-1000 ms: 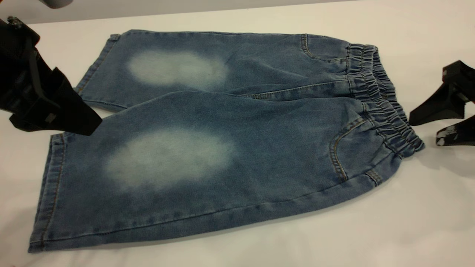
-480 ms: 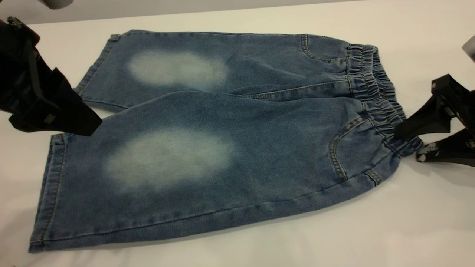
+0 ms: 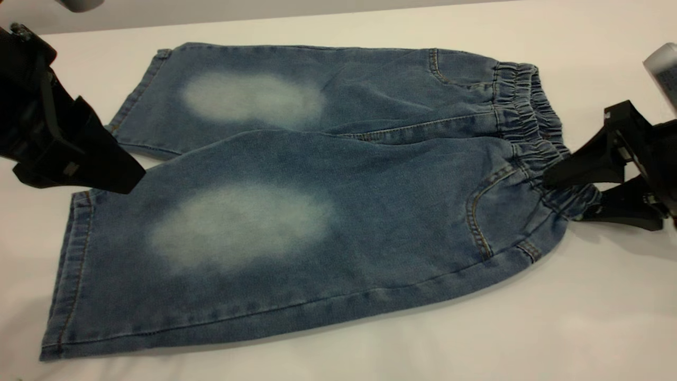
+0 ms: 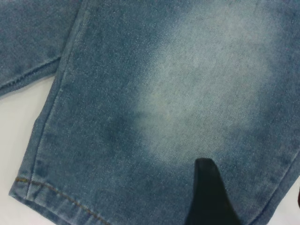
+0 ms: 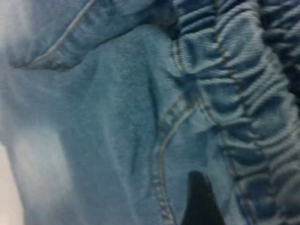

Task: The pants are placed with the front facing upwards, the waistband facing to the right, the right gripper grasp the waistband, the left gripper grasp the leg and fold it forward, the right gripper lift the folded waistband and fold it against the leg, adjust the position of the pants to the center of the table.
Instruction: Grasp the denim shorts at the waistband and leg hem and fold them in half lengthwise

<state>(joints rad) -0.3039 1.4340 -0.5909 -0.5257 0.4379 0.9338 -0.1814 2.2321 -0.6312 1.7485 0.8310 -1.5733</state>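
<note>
We are looking at the pants [image 3: 296, 196] lying flat on the white table [image 3: 529, 328]. The front is facing up. The two legs are pointing to the left side of the outside view, and the waistband [image 3: 529, 132] is sitting on the right side. Each leg is showing a pale faded patch at the knee. The near leg is lying a little over the far leg in the middle.

The right gripper [image 3: 568, 193] is reaching in from the right edge. Its two black fingers are spread apart. The top finger [image 3: 576, 166] is lying over the near end of the waistband, and the bottom finger [image 3: 619, 209] is sitting low by the table just past the edge of the band. The bunched cloth is sitting between them, but they are not squeezing it. In the right wrist view we are seeing the waistband [image 5: 243, 93] and a curved pocket seam very close up, with one black fingertip [image 5: 199, 199] poking over the denim.

The left gripper [image 3: 95, 169] is hanging at the left side, over the spot where the two leg ends are meeting. Its fingers are spread apart. In the left wrist view one black fingertip [image 4: 208, 192] is showing above the near leg's faded patch, with the hem close by.
</note>
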